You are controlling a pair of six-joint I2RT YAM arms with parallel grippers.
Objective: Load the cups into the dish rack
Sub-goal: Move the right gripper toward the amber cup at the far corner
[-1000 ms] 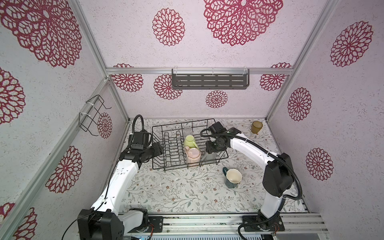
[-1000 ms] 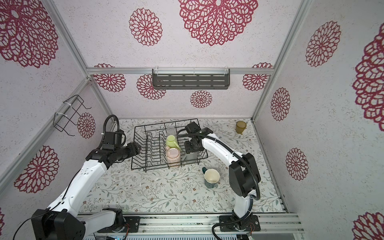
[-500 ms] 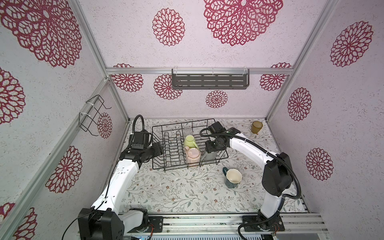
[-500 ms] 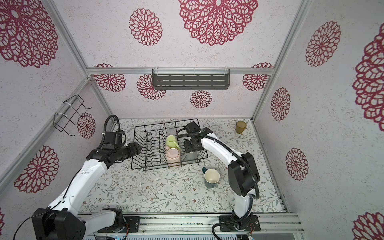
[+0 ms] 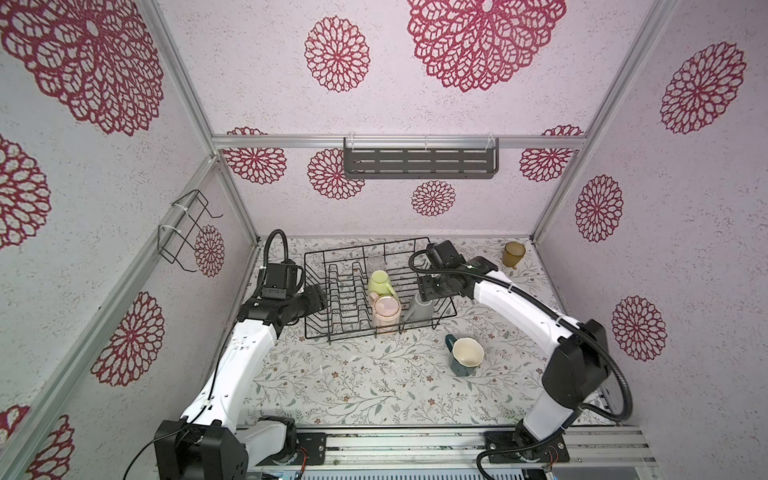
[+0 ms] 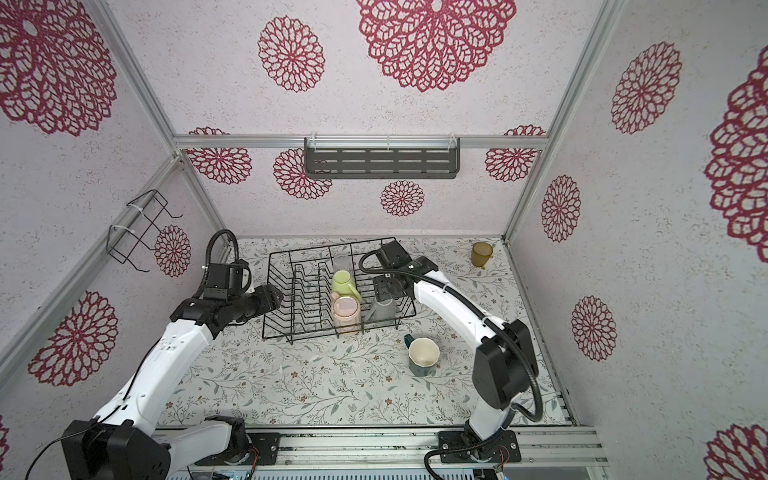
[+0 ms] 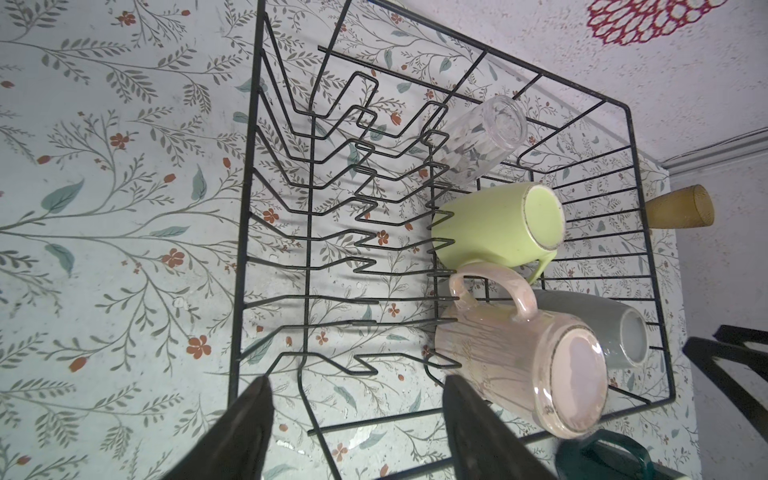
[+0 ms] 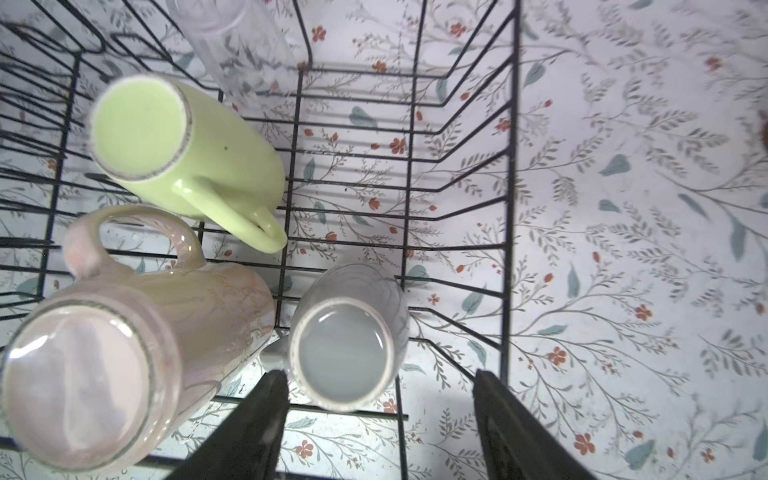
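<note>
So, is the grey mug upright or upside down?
Upside down: the grey mug shows its base upward, inside the dish rack.

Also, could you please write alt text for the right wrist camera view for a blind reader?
An open right hand straddles an upside-down grey mug inside the black wire dish rack, seen from above. A pale pink cup and a yellow-green mug stand inverted nearby, with a clear glass beyond them.

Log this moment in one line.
dish rack: clear glass, yellow-green mug, pink mug, grey mug, inverted | right tool: open over grey mug | left tool: open at rack edge | table: teal mug, amber tumbler
</note>
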